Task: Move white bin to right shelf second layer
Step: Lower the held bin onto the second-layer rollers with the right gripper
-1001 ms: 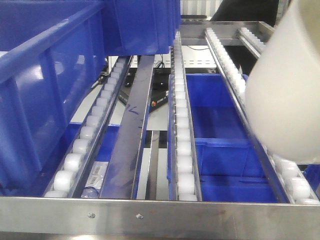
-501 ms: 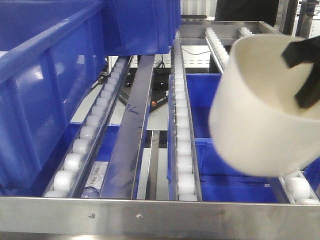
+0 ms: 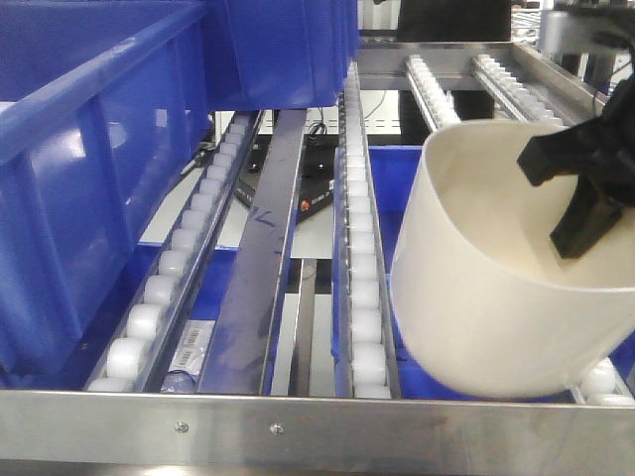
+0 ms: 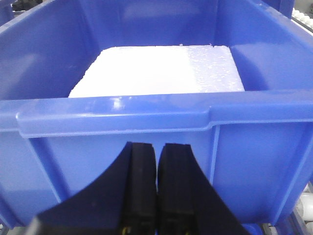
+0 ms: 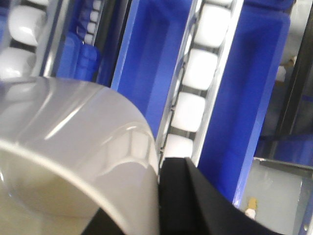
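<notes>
We find the white bin (image 3: 496,288), clamped at its rim by the right claw (image 3: 585,193), tilted low over the right shelf second layer (image 3: 357,297) but unreleased, while the left claw (image 4: 156,186) rests pressed together, empty.

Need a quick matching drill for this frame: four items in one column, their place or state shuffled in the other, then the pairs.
Items
1. white bin
2. left gripper
3. white foam slab
4. steel front lip

Place or state
A. lies inside a blue crate
B. fingers shut, holding nothing
C. runs along the near edge, with screws
D. tilted over the right-hand rollers, rim pinched by the right gripper

Pairs: 1-D, 2-B, 3-A, 4-C
</notes>
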